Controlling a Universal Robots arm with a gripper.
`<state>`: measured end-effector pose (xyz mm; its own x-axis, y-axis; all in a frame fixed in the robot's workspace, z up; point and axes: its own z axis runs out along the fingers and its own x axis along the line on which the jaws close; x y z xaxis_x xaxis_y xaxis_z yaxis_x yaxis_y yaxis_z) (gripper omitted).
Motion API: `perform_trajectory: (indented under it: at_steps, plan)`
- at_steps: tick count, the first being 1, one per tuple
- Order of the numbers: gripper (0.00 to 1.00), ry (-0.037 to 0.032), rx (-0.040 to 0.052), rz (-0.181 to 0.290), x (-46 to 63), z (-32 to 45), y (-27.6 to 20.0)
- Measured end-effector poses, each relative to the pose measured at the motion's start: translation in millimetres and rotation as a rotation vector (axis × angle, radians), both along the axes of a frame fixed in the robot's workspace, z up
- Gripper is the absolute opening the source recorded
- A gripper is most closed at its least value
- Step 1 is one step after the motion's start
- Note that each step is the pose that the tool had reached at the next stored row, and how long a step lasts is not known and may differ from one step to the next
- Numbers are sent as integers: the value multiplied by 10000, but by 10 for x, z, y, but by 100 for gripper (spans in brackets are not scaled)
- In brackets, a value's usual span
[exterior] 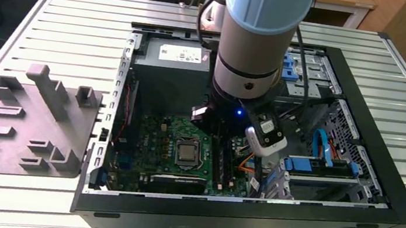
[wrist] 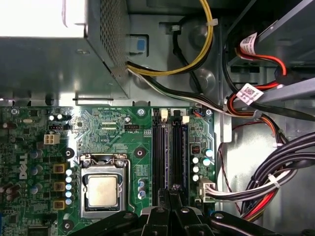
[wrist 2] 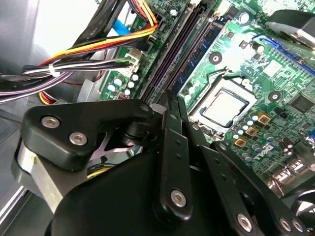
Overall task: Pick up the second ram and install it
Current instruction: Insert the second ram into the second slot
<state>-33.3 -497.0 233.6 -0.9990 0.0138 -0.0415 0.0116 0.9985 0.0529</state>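
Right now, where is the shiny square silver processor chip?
The shiny square silver processor chip sits on the green motherboard, just to the exterior view's left of the long black slot rails.

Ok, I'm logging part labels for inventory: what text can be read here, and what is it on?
On the power supply, a white label: print too small to read.
On the cables, white tags: print too small to read.
On the motherboard, white lettering: too small to read; a maker's logo at one edge, not quoted.
Nothing can be quoted.
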Motion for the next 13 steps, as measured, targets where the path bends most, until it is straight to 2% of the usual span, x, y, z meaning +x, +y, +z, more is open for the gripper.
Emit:
perform_trajectory:
  at_steps: [3,6,13]
  plan:
    - [11,2,2,-1,-1,-4,0]
    - [11,0,56,-3,-2,-7,0]
    - [11,1,52,-2,-1,-14,-1]
